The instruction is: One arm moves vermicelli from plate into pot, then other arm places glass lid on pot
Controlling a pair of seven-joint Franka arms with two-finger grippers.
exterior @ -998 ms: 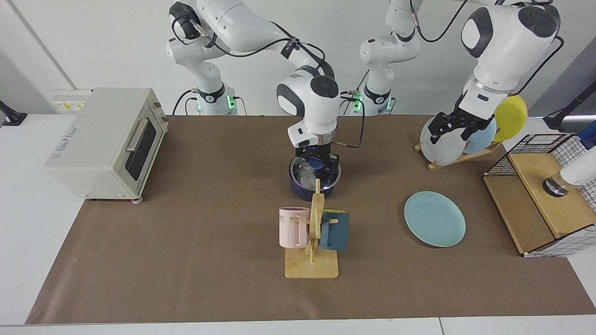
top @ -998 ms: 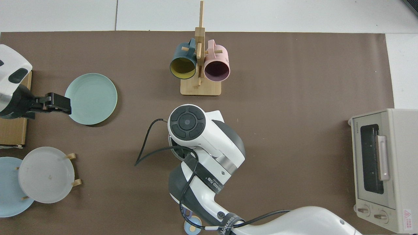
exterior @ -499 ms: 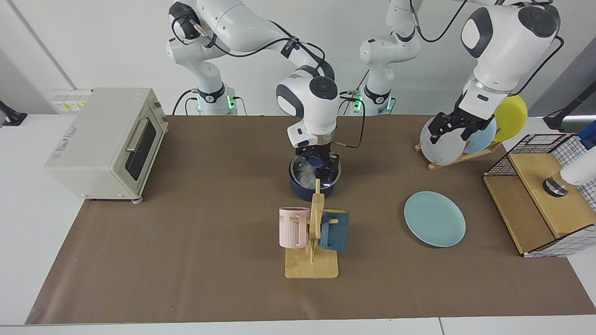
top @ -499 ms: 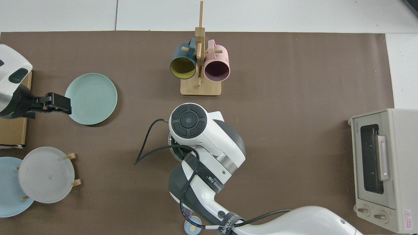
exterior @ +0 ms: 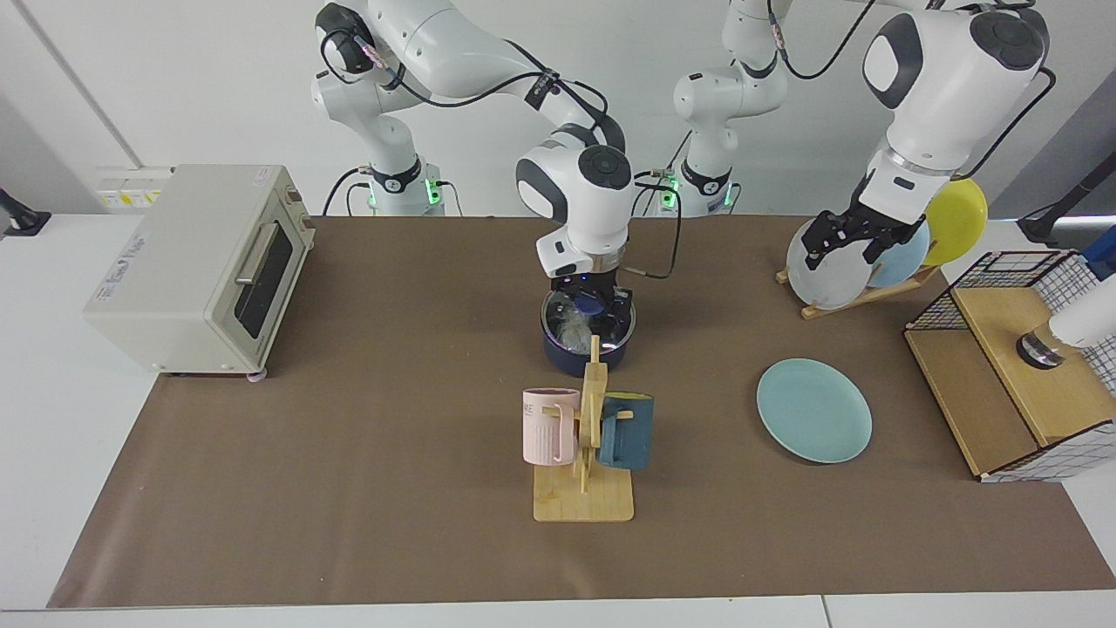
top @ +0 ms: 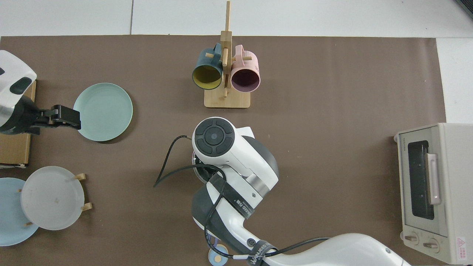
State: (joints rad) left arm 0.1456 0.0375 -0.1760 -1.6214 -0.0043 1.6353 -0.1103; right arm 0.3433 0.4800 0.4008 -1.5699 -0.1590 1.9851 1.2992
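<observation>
- Seating the glass lid (exterior: pixel 589 321) on the pot (exterior: pixel 584 353) looks like the step in hand: in the facing view, centre frame, the lid lies across the pot's rim with its blue knob just under the right gripper (exterior: pixel 591 301).
- Right gripper: hangs directly over the knob, its fingers reaching down on either side of it. Cannot tell whether it is clamped on the knob or has let go; the top view is no help, since the arm's wrist covers pot and lid there.
- Vermicelli (exterior: pixel 573 330): pale tangle visible through the glass, inside the pot. Transfer step reads as done.
- Plate (exterior: pixel 813 410): bare, lower right of the facing view, well apart from the pot; in the top view it sits in the left part of the frame (top: pixel 103 111), also with nothing on it.
- Left gripper (exterior: pixel 849 244): waits high in the upper right of the facing view, in front of the dish rack (exterior: pixel 859 292), holding nothing, fingers wide apart; in the top view it hovers at the plate's left edge (top: pixel 61 115).
- Judgement: task nearly complete. Remaining: confirm the lid is flat on the rim, release the knob, lift the right arm clear.
- Risk: pulling up while clamped drags the lid off-centre.
- Mug tree (exterior: pixel 586 440) stands on the counter (exterior: pixel 349 453) in front of the pot and hides part of its wall.
</observation>
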